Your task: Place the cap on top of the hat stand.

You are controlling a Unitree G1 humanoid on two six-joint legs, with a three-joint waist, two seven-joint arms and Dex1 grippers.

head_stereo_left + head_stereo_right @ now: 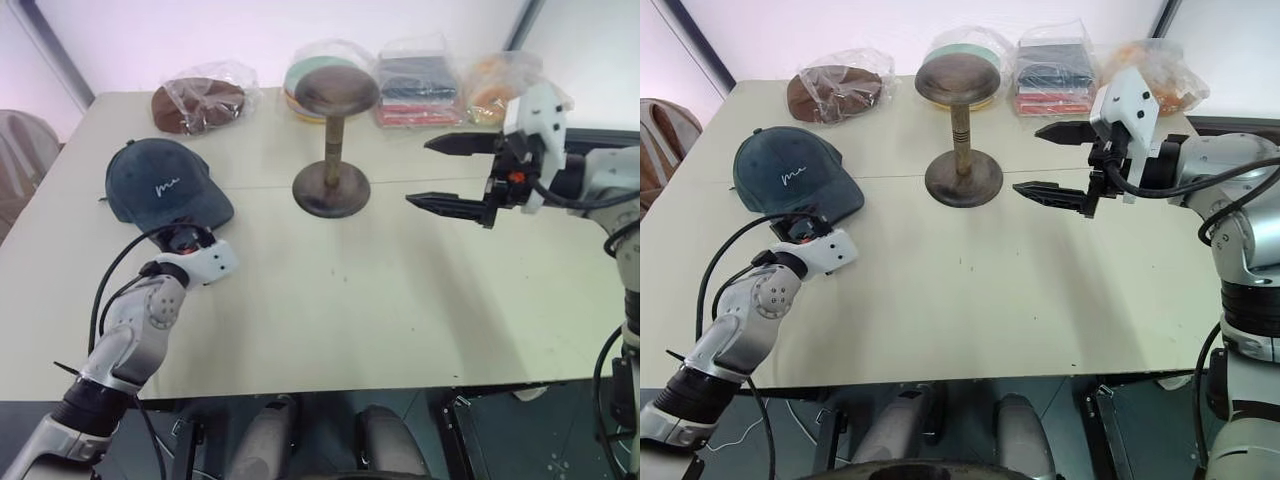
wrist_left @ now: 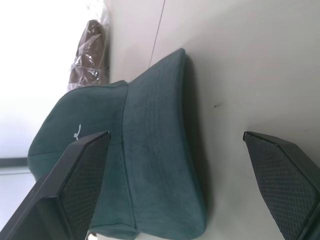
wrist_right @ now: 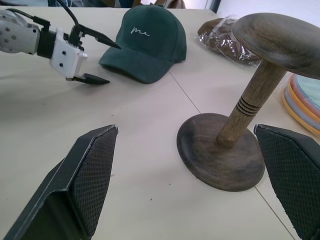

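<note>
The dark blue-grey cap (image 1: 160, 185) lies on the table's left side, its brim (image 2: 155, 165) towards me. My left gripper (image 3: 113, 63) is open and low at the brim's edge, with one finger over the brim and the other beside it. The brown hat stand (image 1: 334, 92) stands upright mid-table on its round base (image 1: 332, 190), its domed top bare. To the right of the stand my right gripper (image 1: 419, 172) hovers above the table, open and holding nothing, pointing at the stand.
Along the table's far edge lie a brown hat in clear plastic (image 1: 200, 103), bagged round discs (image 1: 312, 58) behind the stand, bagged folded cloth (image 1: 418, 88) and a bag of orange items (image 1: 488, 92). A chair (image 1: 20, 150) is at the left.
</note>
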